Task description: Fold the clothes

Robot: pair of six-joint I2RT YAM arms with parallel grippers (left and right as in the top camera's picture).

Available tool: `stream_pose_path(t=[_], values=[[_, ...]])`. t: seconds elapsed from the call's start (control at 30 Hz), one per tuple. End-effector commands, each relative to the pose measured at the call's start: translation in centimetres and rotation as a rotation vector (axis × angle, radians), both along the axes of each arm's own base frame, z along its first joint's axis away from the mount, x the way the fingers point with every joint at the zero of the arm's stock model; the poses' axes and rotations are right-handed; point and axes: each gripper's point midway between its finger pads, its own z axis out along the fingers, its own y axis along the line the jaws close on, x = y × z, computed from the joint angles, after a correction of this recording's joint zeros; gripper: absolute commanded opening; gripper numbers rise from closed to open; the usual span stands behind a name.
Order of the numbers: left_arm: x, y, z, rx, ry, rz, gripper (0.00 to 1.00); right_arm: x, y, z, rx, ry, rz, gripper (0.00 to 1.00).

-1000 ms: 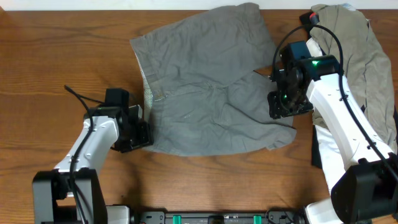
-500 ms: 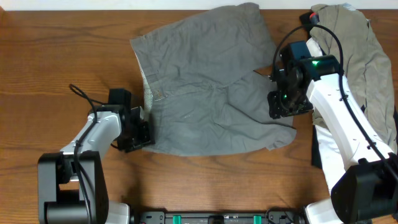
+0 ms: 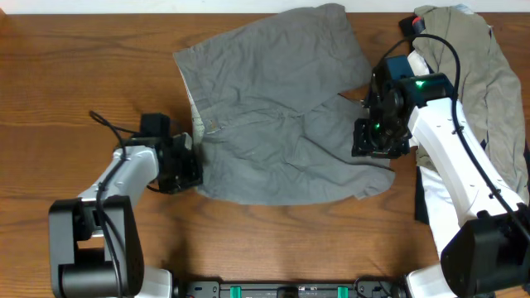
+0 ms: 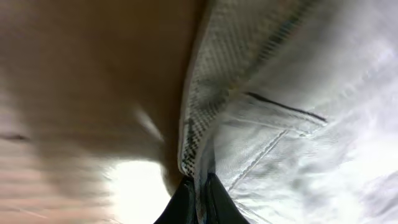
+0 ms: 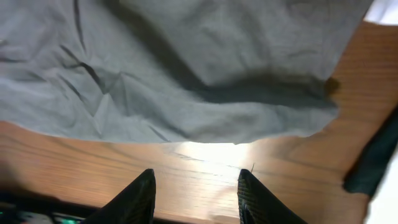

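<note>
The left pincer [image 3: 189,162] has slid in across the brown wooden counter [image 3: 58,66] and now pinches the pale waistband edge of the mid-grey woven shorts [image 3: 273,124], its white arm reaching low from the near-left corner. The right pincer [image 3: 368,142] has shifted slightly toward the shorts' lower leg hem and hangs over it, fingers spread. The shorts lie flat and creased mid-counter, 2 wide legs pointing right, near a heap of khaki-tan garments [image 3: 484,74].

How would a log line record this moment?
left gripper: shut on grey shorts waistband | right gripper: open near hem
</note>
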Motion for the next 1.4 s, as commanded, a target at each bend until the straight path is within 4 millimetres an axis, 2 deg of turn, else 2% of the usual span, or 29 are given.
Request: stream_pose_path(t=[0.0,0.13,0.33,0.4,0.5,0.57,0.7,0.8,0.97,1.17,1.37], values=[[3.7,1.8,1.8,-0.008,-0.087,0.1,0.06,-0.1,1.7,0.6,0.108,0.021,-0.07,0.42],[6.3,3.1,2.7,-0.009,-0.176,0.174,0.06,-1.6,2.7,-0.4,0.158,0.084,-0.062,0.4],[9.3,3.6,3.8,-0.018,-0.291,0.231,0.06,-5.2,4.9,-2.6,0.276,0.217,-0.033,0.37],[10.0,3.7,4.2,-0.023,-0.318,0.25,0.06,-6.5,5.7,-3.2,0.322,0.247,0.008,0.36],[10.6,3.8,4.5,-0.027,-0.343,0.261,0.06,-8.3,6.0,-4.4,0.304,0.284,0.063,0.35],[10.6,3.8,4.5,-0.026,-0.346,0.26,0.06,-8.8,6.3,-5.0,0.298,0.273,0.119,0.34],[10.6,3.8,4.5,-0.026,-0.345,0.26,0.06,-8.2,5.9,-6.9,0.185,0.197,0.185,0.34],[10.6,3.8,4.5,-0.026,-0.345,0.26,0.06,-7.3,5.3,-8.6,0.071,0.134,0.164,0.33],[10.5,3.8,4.4,-0.026,-0.34,0.26,0.06,-7.1,4.7,-10.5,-0.032,0.085,0.116,0.26],[10.5,3.7,4.4,-0.026,-0.337,0.26,0.06,-7.3,4.3,-12.2,-0.05,0.066,0.076,0.24],[10.3,3.7,4.3,-0.026,-0.331,0.26,0.06,-6.5,4.5,-13.4,-0.034,0.003,0.054,0.26]])
